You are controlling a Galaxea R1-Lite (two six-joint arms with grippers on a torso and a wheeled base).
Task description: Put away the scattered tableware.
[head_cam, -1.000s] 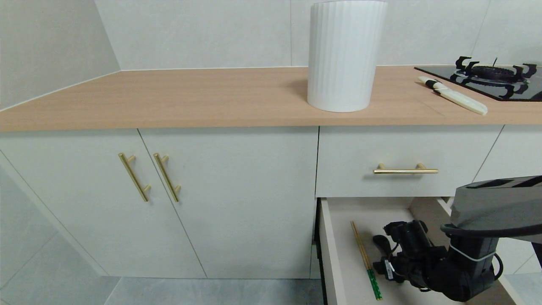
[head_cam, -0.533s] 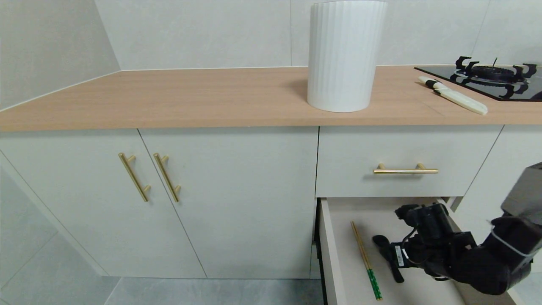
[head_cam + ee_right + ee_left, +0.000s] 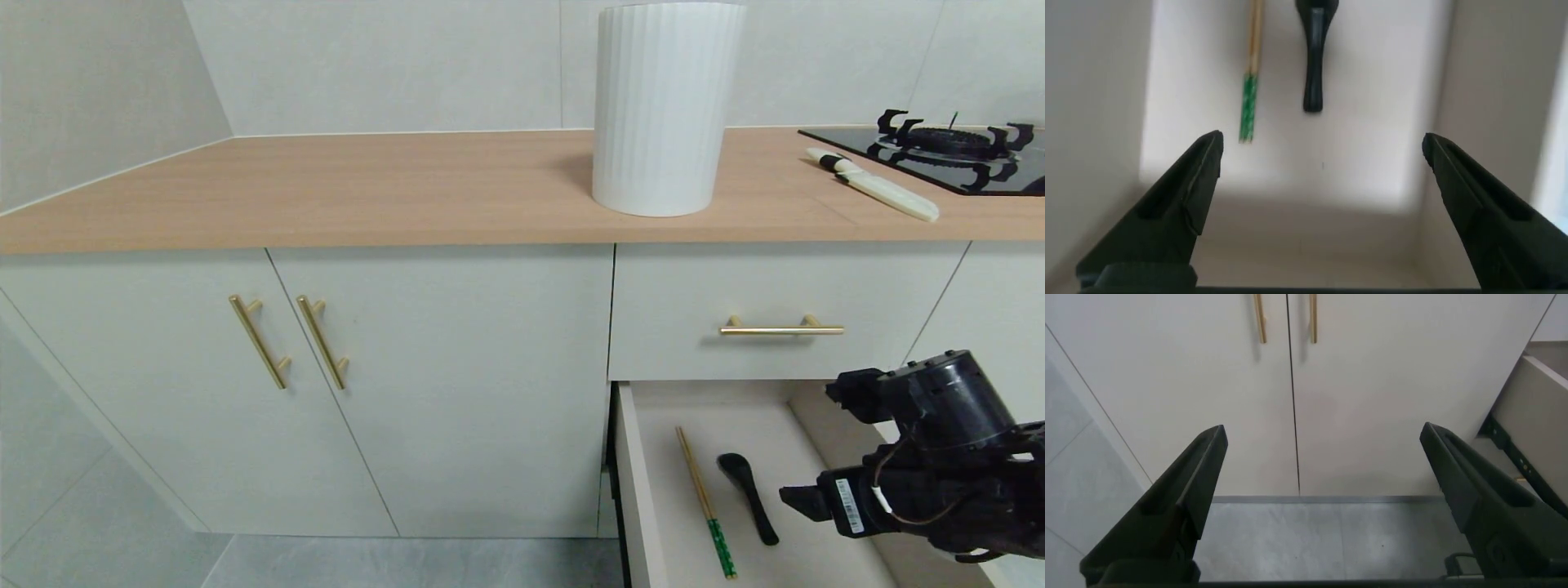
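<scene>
The right gripper point(image 3: 1320, 144) is hanging above the open drawer point(image 3: 638, 490), jaws spread wide and empty, judged clear of its load. The black spoon point(image 3: 747, 492) is lying on the drawer floor, long axis front to back, bowl rearward. It is just beside the roughly parallel chopsticks point(image 3: 704, 505). The left gripper point(image 3: 1323, 437) is waiting open-jawed, facing the cupboard doors point(image 3: 1290, 376).

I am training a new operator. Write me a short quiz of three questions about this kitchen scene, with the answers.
1. True or false: the spoon lies in the open drawer beside the chopsticks.
2. Which item lies on the counter? A) knife B) fork C) plate
3. Fill in: the right hand is ____, holding nothing.
Key: 1 true; 2 A; 3 open.
</scene>
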